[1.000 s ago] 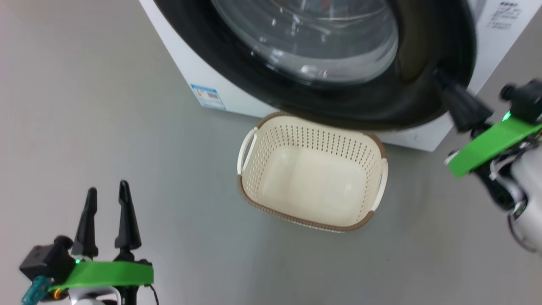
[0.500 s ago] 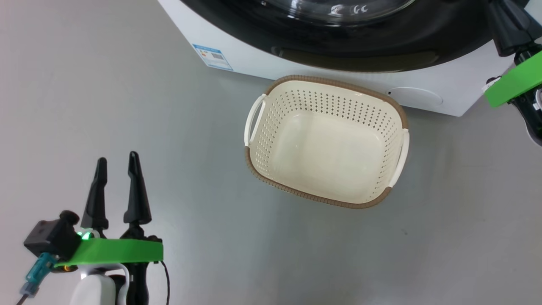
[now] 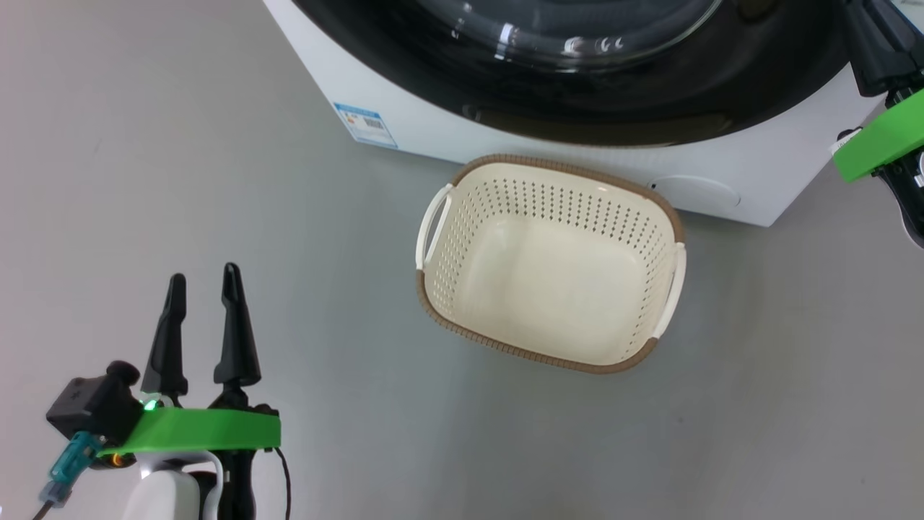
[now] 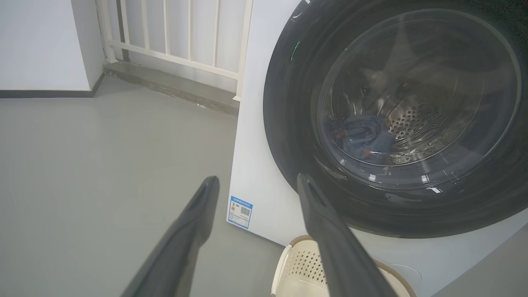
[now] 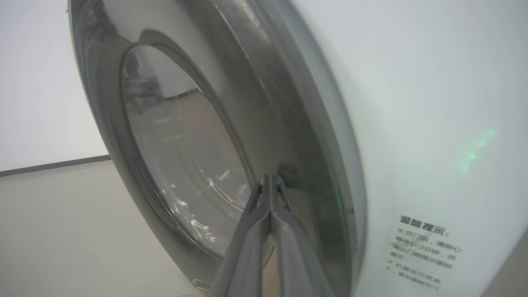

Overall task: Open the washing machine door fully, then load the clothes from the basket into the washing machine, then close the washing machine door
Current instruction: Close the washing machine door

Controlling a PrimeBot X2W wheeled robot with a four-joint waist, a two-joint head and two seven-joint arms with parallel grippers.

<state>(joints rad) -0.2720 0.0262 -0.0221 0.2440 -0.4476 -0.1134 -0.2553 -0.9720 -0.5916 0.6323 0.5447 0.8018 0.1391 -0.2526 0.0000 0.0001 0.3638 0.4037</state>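
Observation:
The washing machine (image 3: 433, 137) stands at the top of the head view. Its door (image 3: 650, 101) (image 4: 392, 119) lies flat against the white front. Through the glass, blue clothes (image 4: 365, 138) lie in the steel drum. The cream basket (image 3: 433, 238) (image 4: 288, 264) sits on the floor in front of the machine with nothing in it. My left gripper (image 3: 204, 274) (image 4: 258, 178) hovers open and holds nothing, off to the basket's left. My right gripper (image 5: 270, 178) is shut, with its tips against the door's black rim; its dark fingers (image 3: 877, 50) show at the upper right.
Grey floor (image 3: 216, 180) spreads to the left and in front of the basket. A white railing (image 4: 177, 33) and a wall stand beyond the machine's left side. A blue label sticker (image 3: 364, 124) and a printed notice (image 5: 425, 251) are on the machine's front.
The door has swung in from over the basket's far rim to lie against the machine, my right gripper staying at its rim. The head view has shifted. My left gripper stays open.

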